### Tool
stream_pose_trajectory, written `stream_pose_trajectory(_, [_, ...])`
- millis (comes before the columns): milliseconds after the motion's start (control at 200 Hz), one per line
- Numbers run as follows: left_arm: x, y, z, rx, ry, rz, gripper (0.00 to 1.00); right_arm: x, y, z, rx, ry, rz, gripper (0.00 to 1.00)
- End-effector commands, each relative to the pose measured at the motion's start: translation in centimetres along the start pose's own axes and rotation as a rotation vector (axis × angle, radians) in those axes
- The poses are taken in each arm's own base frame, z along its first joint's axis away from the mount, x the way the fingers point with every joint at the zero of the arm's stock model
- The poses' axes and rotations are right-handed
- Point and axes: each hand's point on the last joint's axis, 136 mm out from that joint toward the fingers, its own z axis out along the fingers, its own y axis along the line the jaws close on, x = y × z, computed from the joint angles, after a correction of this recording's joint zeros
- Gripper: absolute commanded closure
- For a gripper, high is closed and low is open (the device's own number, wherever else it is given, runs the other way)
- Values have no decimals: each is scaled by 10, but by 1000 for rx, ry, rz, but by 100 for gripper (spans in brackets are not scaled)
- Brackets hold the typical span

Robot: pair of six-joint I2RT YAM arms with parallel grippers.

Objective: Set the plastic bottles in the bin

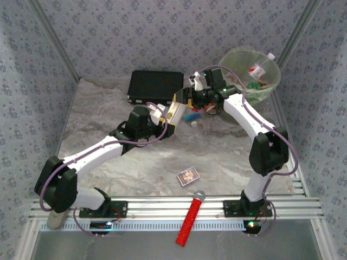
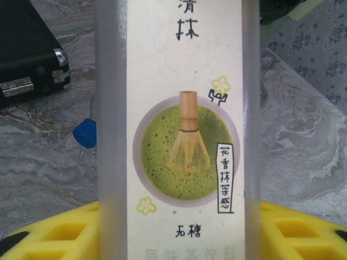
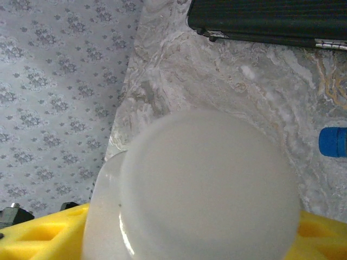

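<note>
Near the middle of the table (image 1: 135, 162), the left gripper (image 1: 168, 124) is closed on a tea bottle (image 2: 184, 135). A white round thing (image 3: 209, 184) sits at the right gripper (image 1: 190, 97); I cannot tell if it grips. The bin (image 1: 274, 84) stands far right.

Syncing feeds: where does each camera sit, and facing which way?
Top external: above and behind the bases, looking down at the table; left arm and right arm show.
Left wrist: on the left arm, facing the matcha-label bottle; yellow fingers show.
Right wrist: on the right arm, facing a white rounded object; yellow fingers show.
Both wrist views share the black case and blue cap.
</note>
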Motion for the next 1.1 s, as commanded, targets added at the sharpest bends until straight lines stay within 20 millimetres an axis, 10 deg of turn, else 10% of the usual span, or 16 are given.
stream_pose_trajectory(0, [-20, -9, -1, 26, -51, 23, 54, -5, 5, 0, -18, -7, -9, 36])
stream_pose_trajectory(250, [-26, -13, -4, 21, -58, 26, 49, -15, 18, -12, -17, -41, -41, 45])
stream_pose_trajectory(455, [-44, -34, -22, 60, -95, 23, 3, -48, 39, -51, -4, -132, -124, 47])
stream_pose_trajectory(835, [-26, -27, -34, -6, -58, 7, 0, -149, 53, -222, 138, -570, -237, 48])
stream_pose_trajectory(1094, [-15, -21, -29, -18, -41, -23, 0, -190, 5, -331, 451, -861, -216, 50])
